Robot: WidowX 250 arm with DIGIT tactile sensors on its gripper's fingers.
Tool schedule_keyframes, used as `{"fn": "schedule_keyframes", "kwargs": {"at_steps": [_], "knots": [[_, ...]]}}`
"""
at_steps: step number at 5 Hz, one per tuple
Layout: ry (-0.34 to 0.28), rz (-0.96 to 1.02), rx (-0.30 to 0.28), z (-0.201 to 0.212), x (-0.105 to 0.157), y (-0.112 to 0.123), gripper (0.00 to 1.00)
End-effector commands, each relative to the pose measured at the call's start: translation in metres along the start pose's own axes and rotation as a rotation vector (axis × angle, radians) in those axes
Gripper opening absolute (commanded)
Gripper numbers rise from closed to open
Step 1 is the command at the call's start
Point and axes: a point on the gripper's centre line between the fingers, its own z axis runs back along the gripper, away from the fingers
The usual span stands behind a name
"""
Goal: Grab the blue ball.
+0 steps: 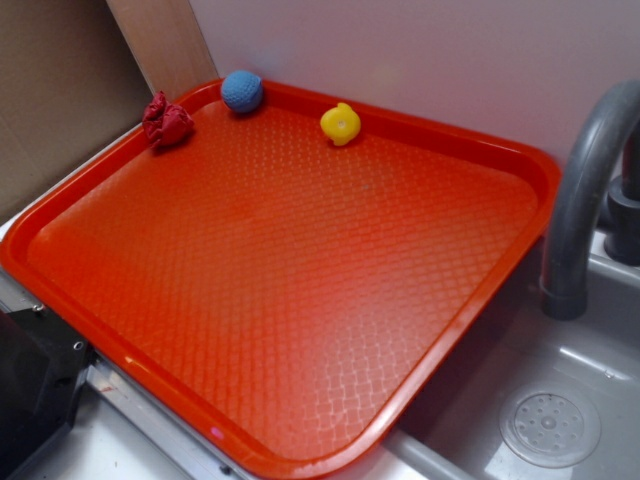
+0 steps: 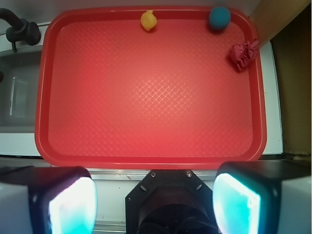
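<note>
Gripper (image 2: 155,195) jaws wide apart, empty, near tray edge | blue ball (image 2: 219,17) far corner of red tray (image 2: 44,97), against rim, red cloth lump (image 2: 243,53) just beside | advice: descend centred, avoid rim and cloth.

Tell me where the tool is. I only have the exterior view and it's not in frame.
Observer: In the wrist view the tool fills the bottom edge, below the near rim of the tray.
Operator: Open or shut?
Observer: Open. The two fingers stand wide apart with nothing between them.
Operator: Lined up on the ball?
Observer: No. The blue ball is at the upper right of the wrist picture, in the tray's far corner, off the tool's centre line.
</note>
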Motion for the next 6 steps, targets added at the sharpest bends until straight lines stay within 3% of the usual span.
{"fn": "schedule_keyframes", "kwargs": {"at_steps": [1, 2, 3, 4, 6], "knots": [[0.0, 0.0, 0.0, 0.0, 0.0, 0.0, 1.0], [-0.104, 0.041, 0.09, -0.051, 0.045, 0.026, 1.0], [-0.211, 0.049, 0.072, -0.086, 0.093, 0.03, 1.0], [-0.204, 0.205, 0.061, -0.123, 0.123, 0.053, 1.0], [-0.204, 0.205, 0.061, -0.123, 0.123, 0.053, 1.0]]}}
